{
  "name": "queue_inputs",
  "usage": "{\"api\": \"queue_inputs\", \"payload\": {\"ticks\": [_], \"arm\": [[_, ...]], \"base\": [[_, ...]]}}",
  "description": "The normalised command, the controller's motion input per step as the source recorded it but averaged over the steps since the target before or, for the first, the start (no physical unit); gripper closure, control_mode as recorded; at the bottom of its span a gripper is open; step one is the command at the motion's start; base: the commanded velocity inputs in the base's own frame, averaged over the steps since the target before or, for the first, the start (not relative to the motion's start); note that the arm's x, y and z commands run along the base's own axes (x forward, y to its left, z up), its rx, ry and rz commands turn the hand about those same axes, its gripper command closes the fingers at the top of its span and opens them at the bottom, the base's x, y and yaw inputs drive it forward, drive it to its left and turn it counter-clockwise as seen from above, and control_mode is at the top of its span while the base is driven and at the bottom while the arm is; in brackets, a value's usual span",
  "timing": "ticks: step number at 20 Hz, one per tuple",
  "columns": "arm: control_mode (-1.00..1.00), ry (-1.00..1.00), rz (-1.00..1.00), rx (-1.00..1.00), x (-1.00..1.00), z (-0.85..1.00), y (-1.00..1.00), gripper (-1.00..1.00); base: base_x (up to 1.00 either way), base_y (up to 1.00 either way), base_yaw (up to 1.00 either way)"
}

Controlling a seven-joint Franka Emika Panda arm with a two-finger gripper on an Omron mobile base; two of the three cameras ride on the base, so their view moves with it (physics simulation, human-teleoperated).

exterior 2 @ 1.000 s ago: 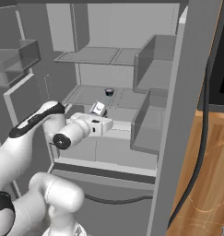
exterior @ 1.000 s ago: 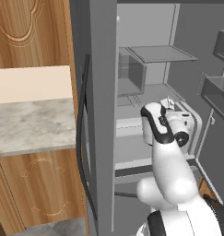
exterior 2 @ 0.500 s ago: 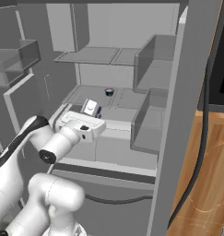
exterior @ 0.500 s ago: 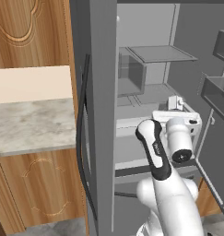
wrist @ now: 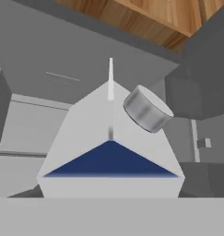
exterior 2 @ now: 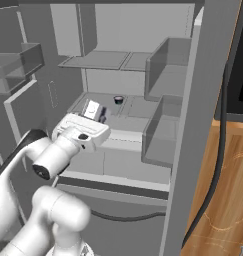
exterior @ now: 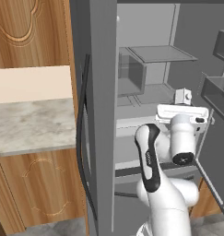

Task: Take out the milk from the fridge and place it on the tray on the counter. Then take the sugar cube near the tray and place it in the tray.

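The milk (wrist: 111,152) is a small gable-top carton, white above a blue band, with a grey round cap. It fills the middle of the hand view, close up. My gripper (exterior: 183,101) (exterior 2: 94,113) is shut on the milk (exterior: 182,96) (exterior 2: 92,108), holding it upright just above the middle shelf inside the open fridge (exterior: 102,115) (exterior 2: 188,150). The carton hides my fingertips. The counter (exterior: 30,124) lies to the left of the fridge. The tray and the sugar cube are out of view.
A long black door handle (exterior: 83,138) runs down the fridge's edge. Door shelves (exterior: 218,92) (exterior 2: 18,65) jut out close beside my hand. A small dark cup (exterior 2: 118,99) stands further back on the shelf. Inner bins (exterior 2: 165,130) sit to the right.
My arm has folded lower, its elbow dropping. The hand, with the milk in it, has drawn slightly back toward the fridge's front.
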Motion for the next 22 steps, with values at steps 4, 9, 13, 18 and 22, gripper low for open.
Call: {"api": "queue_inputs", "payload": {"ticks": [4,9,13,18,22], "arm": [[-1.00,0.18,0.01,-0.07,-0.80,0.97,0.00,1.00],[-1.00,0.47,0.01,-0.05,-0.42,0.92,0.12,1.00],[-1.00,0.39,0.00,0.12,-0.51,0.43,0.17,1.00],[-1.00,0.12,0.00,0.27,-0.68,-0.05,0.01,1.00],[-1.00,0.24,0.00,0.07,-0.26,-0.30,0.35,1.00]], "base": [[0.00,0.00,0.00],[0.00,0.00,0.00],[0.00,0.00,0.00],[0.00,0.00,0.00],[0.00,0.00,0.00]]}}
